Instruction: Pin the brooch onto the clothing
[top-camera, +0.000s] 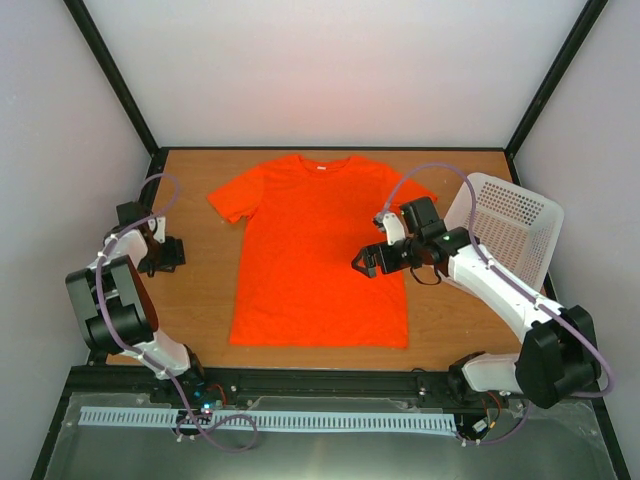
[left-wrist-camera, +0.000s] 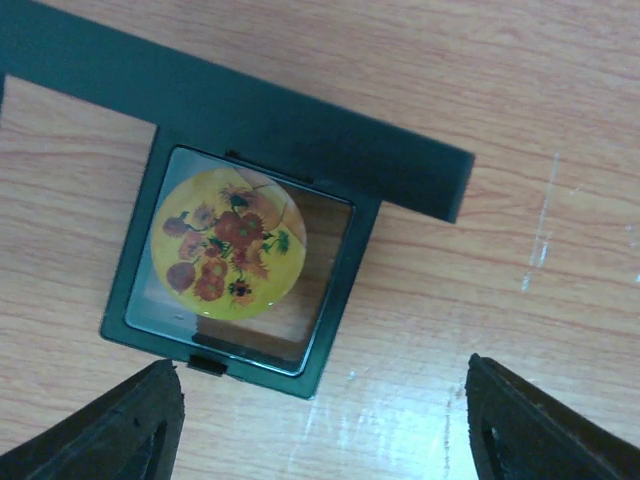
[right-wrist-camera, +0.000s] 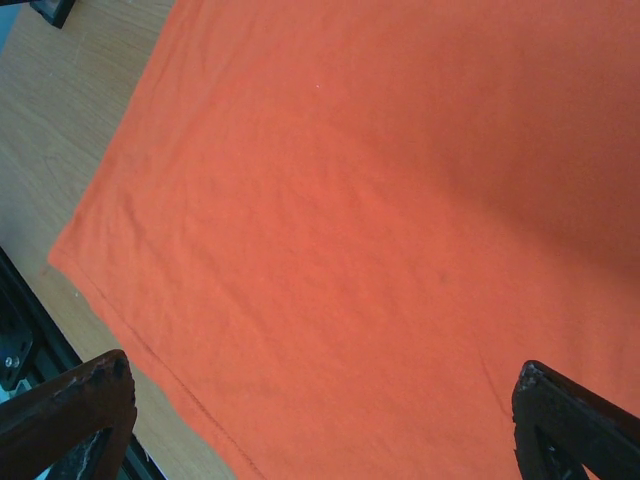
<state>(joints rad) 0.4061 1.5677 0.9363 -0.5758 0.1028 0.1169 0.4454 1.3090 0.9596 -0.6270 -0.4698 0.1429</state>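
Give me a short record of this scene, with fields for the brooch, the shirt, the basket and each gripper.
brooch: round disc with a flower picture, inside the small black box on the table; not yet pinned
T-shirt: orange, spread flat mid-table, neck away from the arms
basket: white, perforated, right of the T-shirt
left gripper: open, above the box, holding nothing
right gripper: open, above the T-shirt, holding nothing
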